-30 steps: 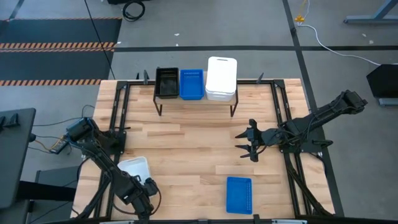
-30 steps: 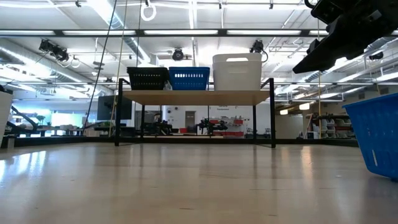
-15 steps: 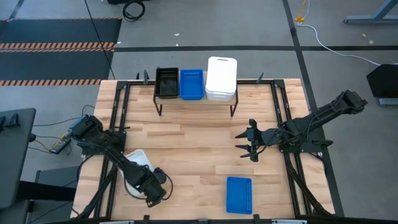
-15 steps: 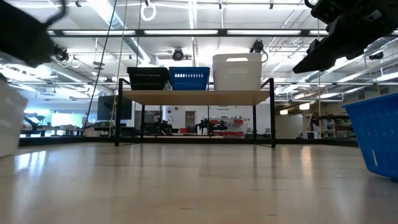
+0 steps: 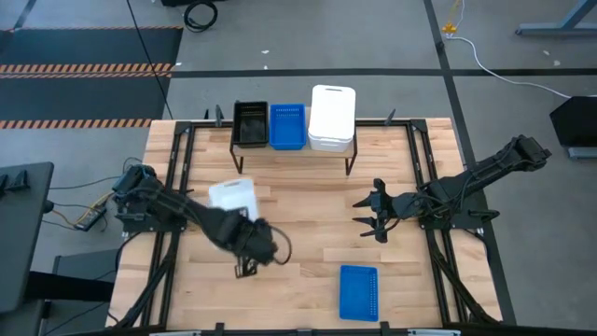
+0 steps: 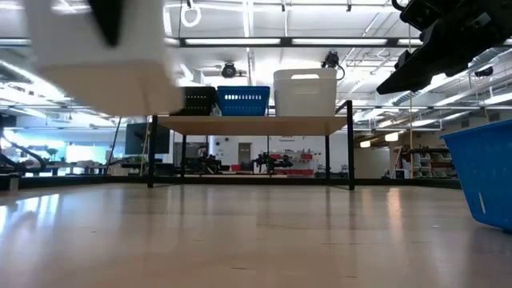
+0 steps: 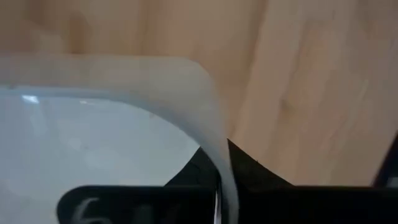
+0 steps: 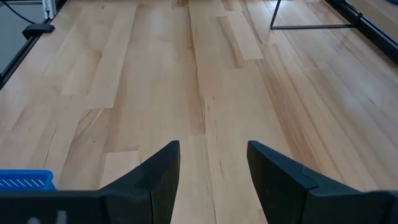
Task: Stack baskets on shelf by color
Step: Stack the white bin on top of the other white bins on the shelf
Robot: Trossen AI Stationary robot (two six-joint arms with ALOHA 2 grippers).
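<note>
**White basket lifted by left gripper, right arm idle**

Light butcher-block table (image 5: 298, 224), planks running left-right, black metal frame around edges. At 12 o'clock on table: the shelf (image 5: 280, 152), pale wooden plank on thin black legs. On shelf, side by side: black basket (image 5: 250, 123), perforated; blue basket (image 5: 287, 126), slotted sides; white stack (image 5: 332, 118), smooth opaque plastic, rounded corners, taller than its neighbours. Loose blue basket (image 5: 358, 290) at 5 o'clock on table, rectangular, perforated, resting flat.

White basket (image 5: 233, 199) at 9 o'clock from table centre, held off the tabletop; seen in low view as a blurred pale block (image 6: 104, 60) high up, clear of the wood. Translucent rounded rim visible in left wrist view (image 7: 186, 106).

Left arm stretched from table's 9 o'clock edge toward centre, elbow low. Left gripper (image 5: 244, 220) clamped on white basket rim, one finger (image 7: 199, 171) inside wall, other outside.

Right arm reaching in from 3 o'clock edge, wrist tilted downward. Right gripper (image 5: 372, 213) half open, grasping nothing, hanging above bare wood; dark fingers (image 8: 155, 174) parted.
</note>
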